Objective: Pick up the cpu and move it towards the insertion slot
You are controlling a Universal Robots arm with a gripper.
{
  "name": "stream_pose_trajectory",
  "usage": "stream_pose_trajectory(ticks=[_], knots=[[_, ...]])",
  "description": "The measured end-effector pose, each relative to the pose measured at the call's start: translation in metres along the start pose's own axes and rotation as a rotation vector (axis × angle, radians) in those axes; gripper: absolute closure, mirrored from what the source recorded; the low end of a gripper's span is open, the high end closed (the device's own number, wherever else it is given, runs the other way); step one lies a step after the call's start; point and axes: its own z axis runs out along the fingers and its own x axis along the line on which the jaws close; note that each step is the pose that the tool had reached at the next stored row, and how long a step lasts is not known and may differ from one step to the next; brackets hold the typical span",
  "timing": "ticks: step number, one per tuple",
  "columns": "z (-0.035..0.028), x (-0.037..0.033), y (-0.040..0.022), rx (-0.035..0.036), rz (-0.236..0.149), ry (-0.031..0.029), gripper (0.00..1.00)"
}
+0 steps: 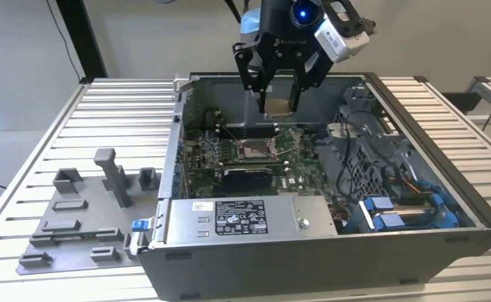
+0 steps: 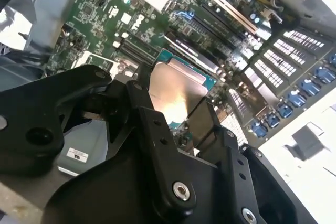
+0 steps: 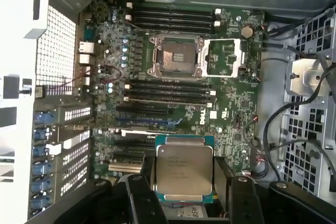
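I had the hand clamped on the cpu. It hung above the open computer case. The insertion slot lay apart from it on the motherboard.

support: slatted metal table | on it, directly below the gripper: open computer case | on it, well off to the gripper's side, at exterior view's left: grey fixture plate with blocks

The silvery square cpu sits low-centre in the first wrist view; the open, metal-framed insertion slot lies upper-centre.
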Motion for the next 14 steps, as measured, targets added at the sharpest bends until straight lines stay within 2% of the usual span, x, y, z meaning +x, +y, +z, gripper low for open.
stream_pose_trajectory(ticks=[3, 14], knots=[[0.0006, -0.0003, 0.0068, 0.0001, 0.002, 0.0, 1.0], [0.0027, -0.0011, 0.0219, 0.0, 0.025, -0.0009, 1.0]])
